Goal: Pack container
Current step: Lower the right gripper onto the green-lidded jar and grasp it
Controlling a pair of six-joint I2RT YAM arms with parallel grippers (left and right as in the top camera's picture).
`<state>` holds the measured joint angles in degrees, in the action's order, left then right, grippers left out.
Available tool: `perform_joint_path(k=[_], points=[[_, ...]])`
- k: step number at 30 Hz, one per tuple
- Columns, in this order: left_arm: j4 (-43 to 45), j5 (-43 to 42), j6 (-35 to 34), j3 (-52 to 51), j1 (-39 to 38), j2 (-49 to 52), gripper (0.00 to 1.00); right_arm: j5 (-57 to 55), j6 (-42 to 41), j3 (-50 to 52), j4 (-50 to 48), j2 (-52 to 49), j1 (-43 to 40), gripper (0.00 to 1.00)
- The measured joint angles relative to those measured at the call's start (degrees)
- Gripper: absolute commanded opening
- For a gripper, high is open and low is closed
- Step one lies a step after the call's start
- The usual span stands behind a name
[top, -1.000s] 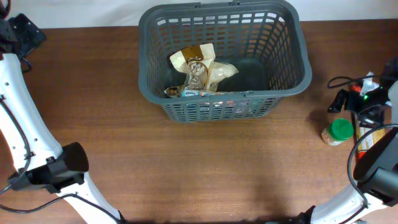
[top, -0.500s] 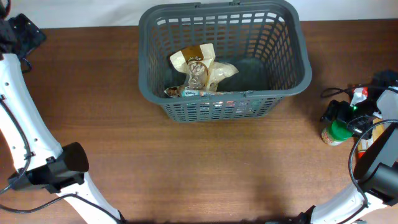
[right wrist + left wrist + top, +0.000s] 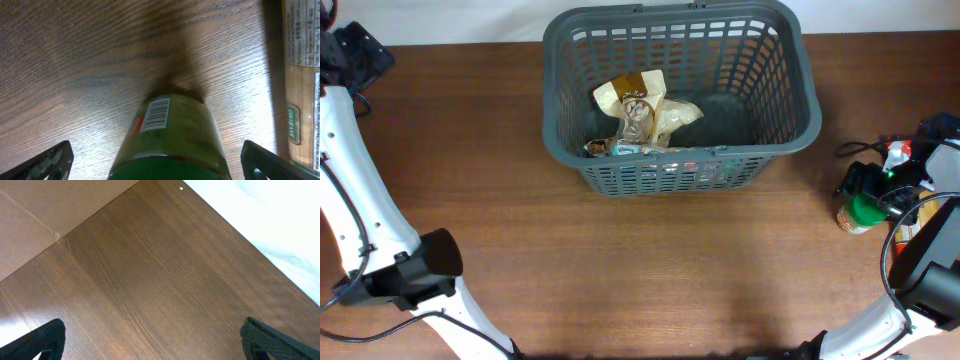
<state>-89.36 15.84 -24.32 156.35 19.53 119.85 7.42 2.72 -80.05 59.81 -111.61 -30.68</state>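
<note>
Sitting at the far middle of the tabletop (image 3: 650, 270), the container (image 3: 552, 90) looks stiff and light for its bulk, with its rim and lattice walls offering the surest holds; a few soft packets (image 3: 638, 115) lie on its floor. Well apart, at the right edge, stands a green-lidded jar (image 3: 172, 135), probably glass, so rigid, smooth and weighty, and best gripped across its body below the lid. The right claw (image 3: 161, 165) straddles it, spread wide and gripping nothing; the left claw (image 3: 160, 340) gapes empty over bare wood.
</note>
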Motion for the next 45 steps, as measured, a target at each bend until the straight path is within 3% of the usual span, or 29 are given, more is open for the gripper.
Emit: perform_joint_path(k=[5, 7, 10, 19, 28, 33, 39, 45], points=[[0.00, 0.00, 0.00, 0.00, 0.00, 0.00, 0.99, 0.00, -0.09, 0.00, 0.20, 0.00, 0.00, 1.00], [0.00, 0.00, 0.00, 0.00, 0.00, 0.00, 0.99, -0.02, -0.17, 0.00, 0.28, 0.00, 0.00, 0.94], [0.00, 0.00, 0.00, 0.00, 0.00, 0.00, 0.99, -0.04, -0.44, 0.09, 0.39, 0.00, 0.00, 0.93], [0.00, 0.00, 0.00, 0.00, 0.00, 0.00, 0.99, -0.70, -1.14, 5.46, -2.64, 0.00, 0.00, 0.98], [0.00, 0.00, 0.00, 0.00, 0.00, 0.00, 0.99, -2.19, -1.44, 5.92, -3.96, 0.00, 0.00, 0.95], [0.00, 0.00, 0.00, 0.00, 0.00, 0.00, 0.99, -2.40, -1.57, 5.95, -4.37, 0.00, 0.00, 0.70], [0.00, 0.00, 0.00, 0.00, 0.00, 0.00, 0.99, -2.89, -2.05, 5.95, -4.37, 0.00, 0.00, 0.64], [0.00, 0.00, 0.00, 0.00, 0.00, 0.00, 0.99, -3.06, -2.23, 5.95, -4.37, 0.00, 0.00, 0.06]])
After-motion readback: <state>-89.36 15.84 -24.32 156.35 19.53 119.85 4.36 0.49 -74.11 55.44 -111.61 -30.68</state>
